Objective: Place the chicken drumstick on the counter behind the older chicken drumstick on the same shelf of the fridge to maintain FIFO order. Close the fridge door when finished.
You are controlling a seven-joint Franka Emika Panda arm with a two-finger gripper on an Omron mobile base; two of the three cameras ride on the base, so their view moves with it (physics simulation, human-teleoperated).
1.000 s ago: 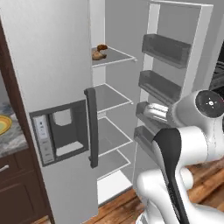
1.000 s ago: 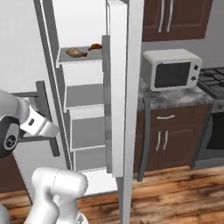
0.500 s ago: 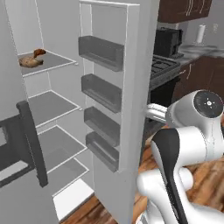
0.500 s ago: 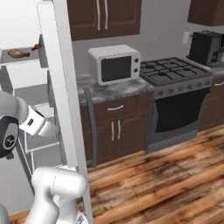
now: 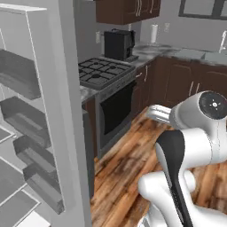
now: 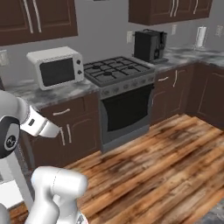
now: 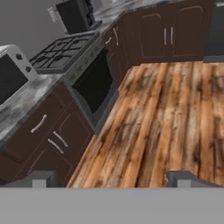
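Fridge door [image 5: 48, 111] stands swung open at the left edge of the left base view, grey bins [image 5: 26, 133] stacked down its inner face, pale shelf [image 5: 13, 195] panels showing low at the corner behind it.

Counter [image 6: 57, 89], grey speckled stone over dark brown cabinets, runs along the back wall. In the hand view it lies ahead and to the left of the pincer, well apart from it. On it: white microwave [image 6: 54, 68] left of the gas stove [image 6: 118, 70], black coffee machine [image 6: 149, 44] right of the stove, paper towel roll [image 6: 200, 37] farther right.

Wooden floor [image 7: 166, 118] lies straight beyond the fingertips.

Arm: white links rise from the lower right of the left base view, elbow bent, forearm reaching forward and left at about oven height. In the right base view the wrist segment [image 6: 39, 124] points out over the cabinet fronts.

Pincer [image 7: 112, 178]: the two dark tips sit far apart at the bottom of the hand view, spread wide, nothing between them.

Chicken drumstick: cannot tell where it lies from these views.
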